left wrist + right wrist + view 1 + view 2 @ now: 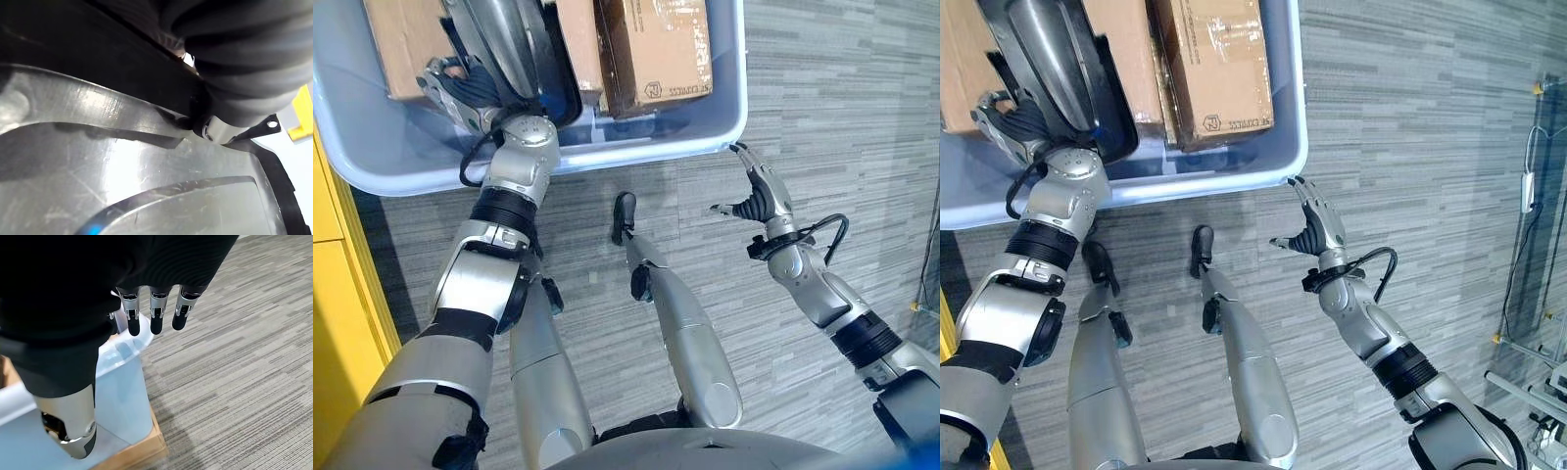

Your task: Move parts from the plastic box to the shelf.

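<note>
Yellow shelf (331,255): stands at the far left edge, just beside the plastic box.
Plastic box (724,127): pale blue, on a brown base above the grey floor (822,88); it holds cardboard cartons (656,49) and the metal part.
Left hand (460,88): inside the box, pressed against the part; its fingers are curled around the metal's edge, so they appear to grip it.
Metal part (499,39): a silver curved shell with a black rim, lying in the left half of the box among the cartons.
Part's axis: the long axis appears to run from the near wall of the box up and away from the robot; the curved silver face looks toward the camera.
Right hand (1317,230): hovers outside the box near its near right corner, fingers straight and spread, thumb apart, holding nothing.
Risk, grip: the smooth curved metal could slide out of a one-handed hold on lifting.
Risk, snag: the black rim could catch on a carton or the box wall and drag the box.
Risk, shelf: the long part might clip the shelf on the way across.
</note>
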Motion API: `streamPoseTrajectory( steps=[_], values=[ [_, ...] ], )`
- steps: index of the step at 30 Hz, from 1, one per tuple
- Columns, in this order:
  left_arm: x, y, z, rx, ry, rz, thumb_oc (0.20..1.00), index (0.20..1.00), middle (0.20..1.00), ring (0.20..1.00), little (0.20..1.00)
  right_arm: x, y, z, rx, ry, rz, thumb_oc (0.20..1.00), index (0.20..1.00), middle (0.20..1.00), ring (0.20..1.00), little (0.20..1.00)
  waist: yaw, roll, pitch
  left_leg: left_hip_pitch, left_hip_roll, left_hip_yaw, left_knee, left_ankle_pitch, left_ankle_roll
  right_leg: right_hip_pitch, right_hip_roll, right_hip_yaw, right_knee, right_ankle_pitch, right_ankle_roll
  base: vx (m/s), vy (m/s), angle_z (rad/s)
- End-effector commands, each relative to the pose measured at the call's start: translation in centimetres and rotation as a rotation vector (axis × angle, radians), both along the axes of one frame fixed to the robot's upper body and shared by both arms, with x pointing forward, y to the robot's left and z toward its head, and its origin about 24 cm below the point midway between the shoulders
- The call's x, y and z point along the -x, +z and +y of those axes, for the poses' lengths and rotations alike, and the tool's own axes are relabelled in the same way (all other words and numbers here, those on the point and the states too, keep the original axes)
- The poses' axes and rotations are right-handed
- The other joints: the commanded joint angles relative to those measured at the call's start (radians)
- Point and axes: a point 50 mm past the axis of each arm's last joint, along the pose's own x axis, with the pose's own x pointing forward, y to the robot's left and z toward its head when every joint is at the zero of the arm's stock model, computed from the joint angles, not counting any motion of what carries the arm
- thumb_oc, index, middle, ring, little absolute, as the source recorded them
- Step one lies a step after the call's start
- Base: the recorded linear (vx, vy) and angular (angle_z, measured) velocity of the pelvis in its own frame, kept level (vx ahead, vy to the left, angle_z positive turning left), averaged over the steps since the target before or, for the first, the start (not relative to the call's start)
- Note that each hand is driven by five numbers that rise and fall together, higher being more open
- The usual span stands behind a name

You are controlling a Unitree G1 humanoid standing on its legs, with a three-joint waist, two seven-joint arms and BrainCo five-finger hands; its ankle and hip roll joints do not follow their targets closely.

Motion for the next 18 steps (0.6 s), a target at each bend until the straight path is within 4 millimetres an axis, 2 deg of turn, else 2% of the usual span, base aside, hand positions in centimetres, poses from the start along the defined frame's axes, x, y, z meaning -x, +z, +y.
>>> streamPoseTrajectory(
  steps=[1, 8, 12, 14, 17, 18],
  values=[
    [-0.2, -10.9, -1.0, 0.317, -0.261, 0.33, 0.2, 0.2, 0.2, 0.2, 0.2, 0.0, 3.9, -0.1, -0.049, 0.005, -0.161, 1.0, 1.0, 1.0, 1.0, 1.0, -0.041, -0.076, 0.08, -0.036, 0.033, -0.047, 0.133, 0.025, -0.03, 0.031, -0.008, 0.025, -0.008, 0.062, 0.042, -0.01, -0.037, 0.19],
    [-0.3, -10.6, -1.3, 0.356, -0.265, 0.282, 0.2, 0.2, 0.2, 0.2, 0.2, 0.0, 3.9, 0.1, -0.049, 0.019, -0.165, 1.0, 1.0, 1.0, 1.0, 1.0, -0.046, -0.079, 0.08, -0.046, 0.035, -0.046, 0.142, 0.022, -0.03, 0.021, -0.004, 0.028, -0.009, 0.064, 0.04, -0.02, -0.04, -0.11],
    [-0.1, -10.4, -1.3, 0.338, -0.262, 0.252, 0.2, 0.2, 0.2, 0.2, 0.2, 0.2, 3.6, 0.3, -0.05, 0.029, -0.165, 1.0, 1.0, 1.0, 1.0, 1.0, -0.048, -0.07, 0.08, -0.024, 0.036, -0.036, 0.132, 0.024, -0.031, 0.039, -0.001, 0.034, -0.012, 0.058, 0.037, -0.02, 0.014, 0.04],
    [-0.1, -9.8, -1.2, 0.299, -0.251, 0.222, 0.2, 0.2, 0.2, 0.2, 0.2, 0.3, 3.5, 0.4, -0.056, 0.036, -0.169, 1.0, 1.0, 1.0, 1.0, 1.0, -0.048, -0.06, 0.08, 0.006, 0.037, -0.024, 0.118, 0.025, -0.031, 0.066, 0.0, 0.038, -0.02, 0.053, 0.035, -0.05, 0.041, -0.01],
    [0.4, -7.7, -0.5, 0.095, -0.172, 0.107, 0.2, 0.2, 0.2, 0.2, 0.2, 0.7, 2.9, 0.2, -0.044, 0.047, -0.164, 1.0, 1.0, 1.0, 1.0, 1.0, -0.04, -0.01, 0.08, 0.136, 0.044, 0.017, 0.053, 0.033, -0.031, 0.175, 0.005, 0.047, -0.052, 0.031, 0.025, -0.05, 0.091, -0.07],
    [0.5, -7.6, -0.4, 0.086, -0.167, 0.101, 0.2, 0.2, 0.2, 0.2, 0.2, 0.7, 2.8, 0.1, -0.044, 0.047, -0.162, 1.0, 1.0, 1.0, 1.0, 1.0, -0.04, -0.006, 0.08, 0.146, 0.045, 0.02, 0.047, 0.035, -0.031, 0.184, 0.006, 0.048, -0.055, 0.03, 0.024, -0.03, 0.088, -0.06]
  ],
)
